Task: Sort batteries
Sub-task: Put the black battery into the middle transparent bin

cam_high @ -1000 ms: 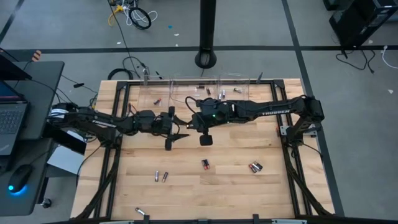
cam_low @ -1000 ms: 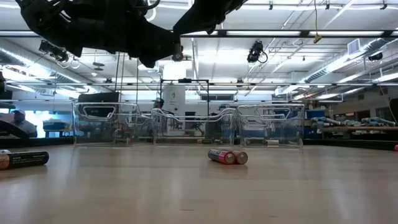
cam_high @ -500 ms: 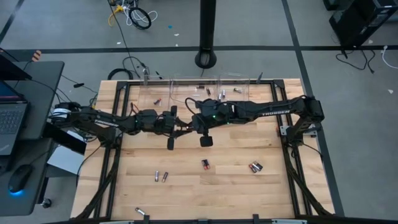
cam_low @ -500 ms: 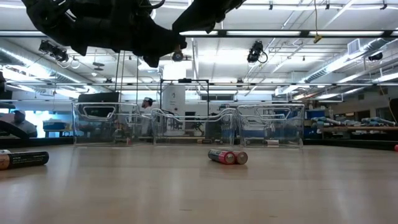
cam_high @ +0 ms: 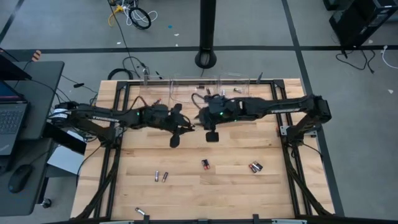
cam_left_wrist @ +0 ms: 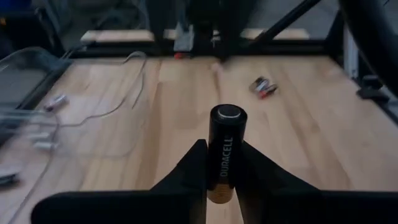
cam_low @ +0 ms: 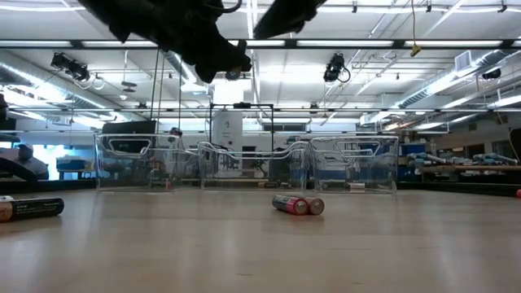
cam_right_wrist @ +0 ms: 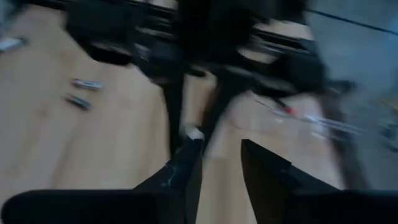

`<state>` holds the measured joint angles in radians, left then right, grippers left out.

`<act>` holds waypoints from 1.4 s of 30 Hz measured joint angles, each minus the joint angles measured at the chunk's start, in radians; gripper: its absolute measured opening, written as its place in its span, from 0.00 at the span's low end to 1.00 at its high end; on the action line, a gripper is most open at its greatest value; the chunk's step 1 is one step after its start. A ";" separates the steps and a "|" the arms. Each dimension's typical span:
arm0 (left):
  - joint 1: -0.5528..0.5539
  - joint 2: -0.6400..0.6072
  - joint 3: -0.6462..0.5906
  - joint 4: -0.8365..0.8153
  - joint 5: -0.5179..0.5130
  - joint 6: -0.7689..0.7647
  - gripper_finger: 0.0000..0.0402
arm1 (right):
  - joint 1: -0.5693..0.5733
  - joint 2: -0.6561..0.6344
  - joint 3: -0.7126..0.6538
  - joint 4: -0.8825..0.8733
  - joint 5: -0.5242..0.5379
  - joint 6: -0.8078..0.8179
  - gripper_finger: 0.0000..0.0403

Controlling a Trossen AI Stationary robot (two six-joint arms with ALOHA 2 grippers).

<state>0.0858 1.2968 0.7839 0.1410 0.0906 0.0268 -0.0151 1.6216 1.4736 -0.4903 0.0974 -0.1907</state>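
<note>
Battery (cam_left_wrist: pixel 223 152) clamped upright in left tool (cam_left_wrist: pixel 219 163) above table (cam_left_wrist: pixel 155 112).

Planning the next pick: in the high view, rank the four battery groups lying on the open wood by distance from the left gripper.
1. Centre pair, just below the left gripper.
2. Left pair.
3. Right pair.
4. Edge battery, bottom left.
</note>
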 joint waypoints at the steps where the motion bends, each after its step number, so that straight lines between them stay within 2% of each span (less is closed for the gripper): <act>1: 0.015 0.000 0.030 -0.055 -0.002 0.003 0.14 | 0.000 -0.020 0.000 -0.031 0.033 0.002 0.32; 6: 0.122 0.000 0.180 -0.337 -0.013 0.003 0.14 | 0.000 -0.136 0.000 -0.196 0.168 0.041 0.34; 11: 0.263 0.047 0.358 -0.625 -0.003 0.060 0.14 | -0.002 -0.251 -0.058 -0.329 0.228 0.120 0.30; 17: 0.391 0.239 0.603 -0.852 0.002 0.165 0.14 | 0.000 -0.380 -0.237 -0.265 0.254 0.185 0.23; 22: 0.440 0.440 0.765 -0.952 0.003 0.221 0.14 | 0.001 -0.448 -0.398 -0.171 0.253 0.211 0.16; 28: 0.476 0.631 0.888 -0.988 0.008 0.242 0.14 | 0.017 -0.493 -0.504 -0.157 0.253 0.260 0.08; 34: 0.505 0.774 1.006 -1.064 0.008 0.226 0.14 | 0.043 -0.498 -0.529 -0.142 0.253 0.266 0.05; 42: 0.555 0.852 1.071 -1.088 0.007 0.154 0.14 | 0.053 -0.498 -0.529 -0.130 0.253 0.267 0.05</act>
<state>0.6406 2.1485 1.8553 -0.9465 0.0979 0.1808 0.0380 1.1236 0.9443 -0.6205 0.3500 0.0761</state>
